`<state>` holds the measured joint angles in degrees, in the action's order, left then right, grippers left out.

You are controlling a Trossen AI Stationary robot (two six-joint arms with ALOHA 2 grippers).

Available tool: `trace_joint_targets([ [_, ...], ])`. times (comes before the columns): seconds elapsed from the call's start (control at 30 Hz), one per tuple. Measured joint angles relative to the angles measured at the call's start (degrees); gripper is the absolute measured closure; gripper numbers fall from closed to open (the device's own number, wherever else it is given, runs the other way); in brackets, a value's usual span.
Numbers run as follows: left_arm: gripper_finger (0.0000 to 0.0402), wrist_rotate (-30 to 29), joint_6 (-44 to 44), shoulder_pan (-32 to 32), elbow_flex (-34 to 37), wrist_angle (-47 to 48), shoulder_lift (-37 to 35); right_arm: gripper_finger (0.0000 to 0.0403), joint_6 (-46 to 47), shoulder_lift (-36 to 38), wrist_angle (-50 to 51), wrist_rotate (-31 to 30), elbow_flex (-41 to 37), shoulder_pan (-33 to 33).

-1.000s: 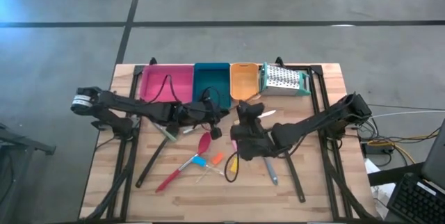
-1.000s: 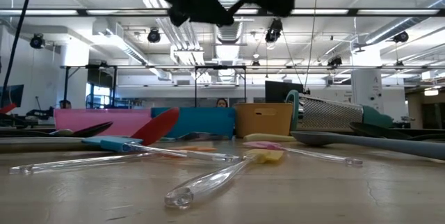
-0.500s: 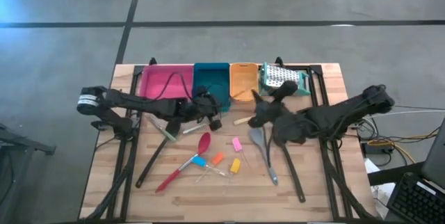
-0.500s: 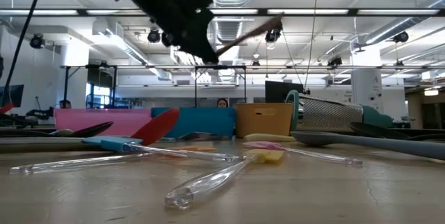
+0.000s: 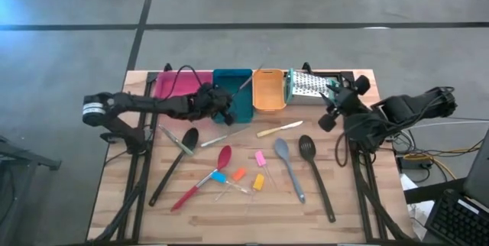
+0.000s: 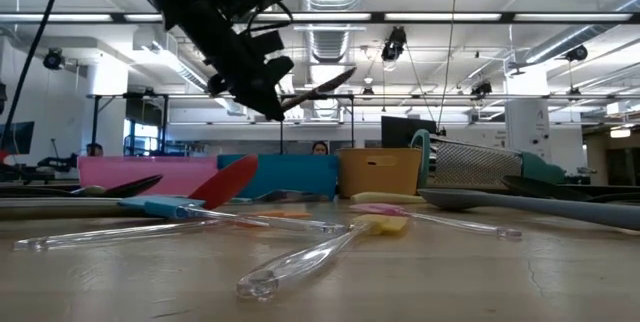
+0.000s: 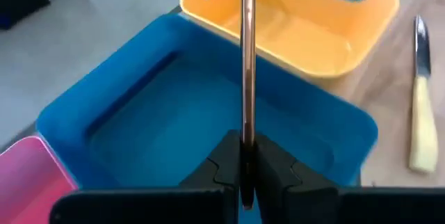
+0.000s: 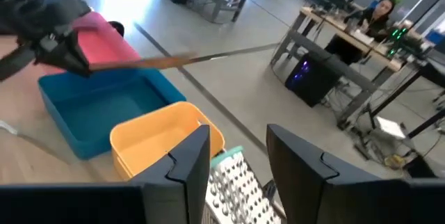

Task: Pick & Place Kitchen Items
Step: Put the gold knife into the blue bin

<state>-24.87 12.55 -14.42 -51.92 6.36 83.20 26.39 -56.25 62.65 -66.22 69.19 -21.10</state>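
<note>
We see the left gripper (image 7: 243, 175) clamped on one brown-handled knife, seen edge-on (image 7: 247, 57), above the smooth teal tray (image 7: 139, 133). Beyond it sit one orange tray (image 7: 306, 29) and one pale-handled knife (image 7: 419, 113). The right gripper (image 8: 238, 161) holds nothing, fingers parted.

Grey concrete floor (image 5: 229, 1) crossed by dark lines. Open industrial hall behind wooden table (image 5: 359, 200): white ceiling with exposed ducts (image 6: 335, 37) and strip lights (image 6: 520, 17), white columns (image 6: 525, 127). Desks (image 8: 348, 43) with computers; person (image 8: 379, 12) seated at one, another (image 6: 320, 148) far off

Overhead, table-level, two wrist cameras — sharing the teal tray (image 5: 231, 93).
</note>
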Motion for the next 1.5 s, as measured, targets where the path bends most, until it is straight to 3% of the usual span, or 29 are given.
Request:
trace_joint_targets([
  [0.37, 0.0379, 8.2, 2.9, -8.6, 5.6, -1.4, 0.2, 0.0275, 0.5, 6.6, -2.1, 0.3, -9.6, 0.0],
  [0.73, 0.0379, 15.2, 11.2, -11.7, 6.6, -1.1, 1.9, 0.0275, -0.3, 7.7, -6.1, -1.3, -10.4, 0.1],
  [1.0, 0.0379, 16.1, 14.2, -11.8, -0.1, 11.3, 6.1, 0.0275, -0.5, 7.8, -6.1, -1.2, -9.6, 0.1],
  [1.33, 0.0379, 20.6, 15.2, -12.0, -9.7, 18.5, 13.2, 0.0275, -0.5, 7.7, -6.2, -1.2, -10.3, 0.1],
  [1.5, 0.0379, 20.9, 15.2, -12.1, -14.6, 27.8, 18.0, 0.0275, -0.7, 7.7, -6.1, -1.0, -10.3, 0.1],
])
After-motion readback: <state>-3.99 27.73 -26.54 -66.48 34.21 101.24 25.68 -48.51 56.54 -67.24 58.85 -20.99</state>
